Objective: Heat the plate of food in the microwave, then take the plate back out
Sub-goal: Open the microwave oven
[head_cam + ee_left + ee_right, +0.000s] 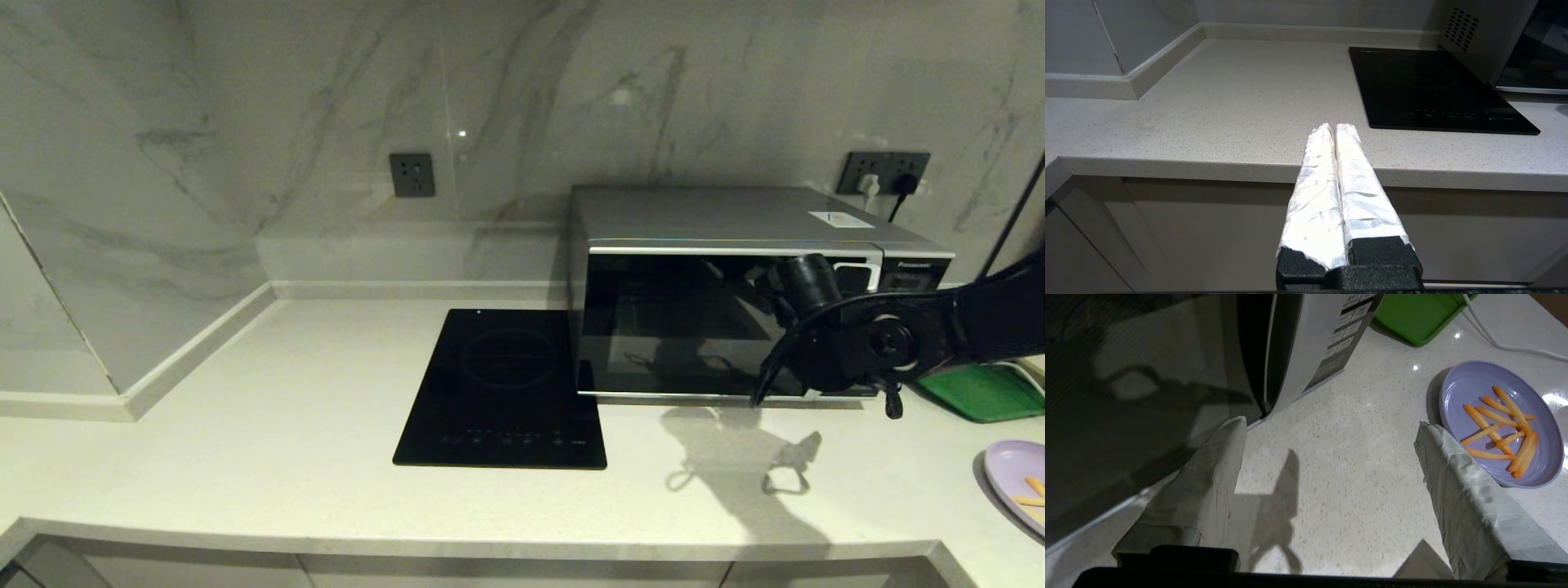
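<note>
The large silver box-shaped microwave with its dark glass door stands at the back of the pale speckled stone counter, door closed as far as I can judge from the head view. The right gripper hangs just in front of that door, near its hinge-free edge beside the dark button panel, with its 2 tape-wrapped fingers spread wide and holding nothing.

The round pale-lilac plate with thin orange fries sits on the counter to the right of the microwave and nearer the counter's front edge, well clear of the oven. A flat green rectangular tray lies just right of the microwave, behind the plate. A flat black induction cooktop lies just left of the microwave.

The relation that matters: from the right gripper, the door seam lies close ahead while the plate lies off to the gripper's outer side, on the robot's right. The right arm is clearly the nearer one to both. The left gripper, fingers pressed together and empty, is parked at the counter's front edge, well left of the microwave beyond the cooktop.

My guess is the door needs opening first, since the plate is not yet inside.
</note>
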Tool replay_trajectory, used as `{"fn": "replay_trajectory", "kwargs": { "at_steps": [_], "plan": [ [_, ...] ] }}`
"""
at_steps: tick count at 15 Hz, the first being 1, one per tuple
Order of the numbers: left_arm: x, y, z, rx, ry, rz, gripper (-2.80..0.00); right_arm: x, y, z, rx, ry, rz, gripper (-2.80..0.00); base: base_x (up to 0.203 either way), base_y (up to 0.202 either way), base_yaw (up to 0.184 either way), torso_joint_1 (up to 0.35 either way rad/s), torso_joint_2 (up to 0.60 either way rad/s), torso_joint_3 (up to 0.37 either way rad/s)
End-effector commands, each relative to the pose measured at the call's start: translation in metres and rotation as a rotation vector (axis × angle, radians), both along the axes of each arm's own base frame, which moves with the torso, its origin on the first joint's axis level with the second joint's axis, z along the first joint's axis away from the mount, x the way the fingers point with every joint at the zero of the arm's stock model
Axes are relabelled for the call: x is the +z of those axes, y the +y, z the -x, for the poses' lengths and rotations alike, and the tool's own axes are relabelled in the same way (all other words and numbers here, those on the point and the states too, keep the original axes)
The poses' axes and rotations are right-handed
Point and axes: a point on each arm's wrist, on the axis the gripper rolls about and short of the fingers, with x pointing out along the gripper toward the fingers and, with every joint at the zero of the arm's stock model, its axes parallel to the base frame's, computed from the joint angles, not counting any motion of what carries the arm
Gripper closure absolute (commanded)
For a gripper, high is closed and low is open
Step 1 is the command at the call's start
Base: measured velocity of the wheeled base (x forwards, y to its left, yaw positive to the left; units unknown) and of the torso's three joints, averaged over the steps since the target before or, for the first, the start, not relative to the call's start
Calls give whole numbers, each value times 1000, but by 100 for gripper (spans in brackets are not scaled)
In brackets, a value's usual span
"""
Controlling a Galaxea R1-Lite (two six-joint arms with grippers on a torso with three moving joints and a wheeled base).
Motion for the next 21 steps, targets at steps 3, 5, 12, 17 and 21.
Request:
{"fn": "replay_trajectory", "kwargs": {
  "at_steps": [3, 5, 12, 17, 21],
  "plan": [
    [0, 0, 0, 1, 0, 1, 0, -2, -8, -20, -16, -23, -24, -280, 0, 0, 0, 0, 0, 0],
    [0, 0, 0, 1, 0, 1, 0, 0, -12, -27, -26, -40, -31, -280, 0, 0, 0, 0, 0, 0],
    [0, 0, 0, 1, 0, 1, 0, 2, -38, -34, -90, -85, -34, -280, 0, 0, 0, 0, 0, 0],
    [0, 0, 0, 1, 0, 1, 0, -1, -46, -28, -110, -72, -34, -280, 0, 0, 0, 0, 0, 0],
    [0, 0, 0, 1, 0, 1, 0, 0, -50, -24, -121, -94, -36, -280, 0, 0, 0, 0, 0, 0]
  ]
}}
